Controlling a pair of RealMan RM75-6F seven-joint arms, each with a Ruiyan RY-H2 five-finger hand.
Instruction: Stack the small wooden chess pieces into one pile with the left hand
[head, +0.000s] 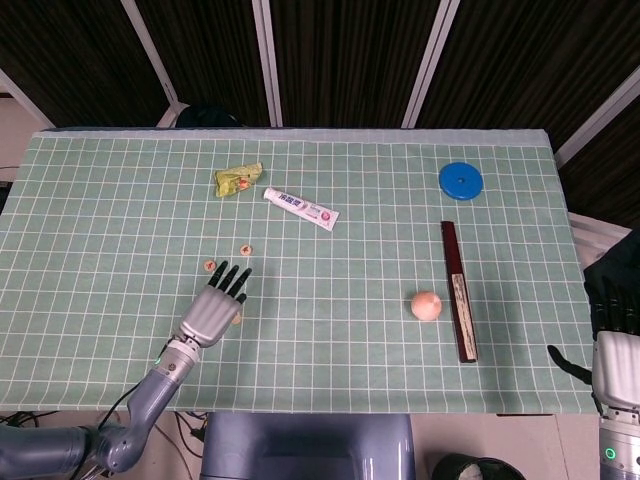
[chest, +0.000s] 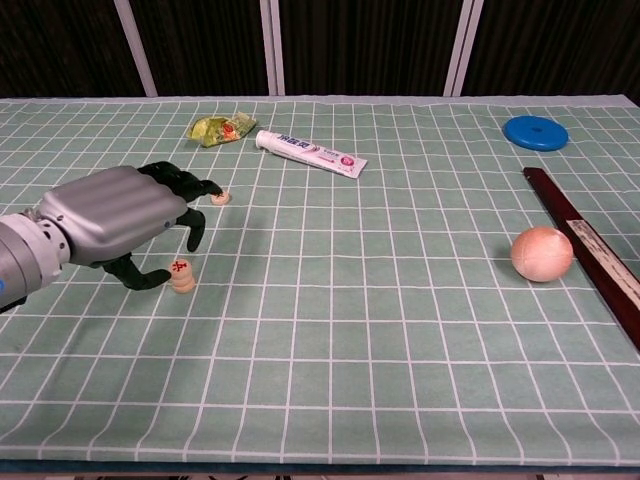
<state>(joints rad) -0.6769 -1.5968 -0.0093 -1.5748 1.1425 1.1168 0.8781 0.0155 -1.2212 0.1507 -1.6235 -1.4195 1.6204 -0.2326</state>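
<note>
Your left hand (chest: 115, 215) hovers, fingers spread, beside the stacked chess pieces (chest: 182, 275); probably just released; two pieces remain loose beyond it.

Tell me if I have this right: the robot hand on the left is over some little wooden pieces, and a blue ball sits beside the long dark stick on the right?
Nearly. The ball beside the dark stick is peach-coloured, not blue; the blue thing is a flat disc further back, as the chest view shows. The left robot hand is indeed over the wooden pieces.
</note>
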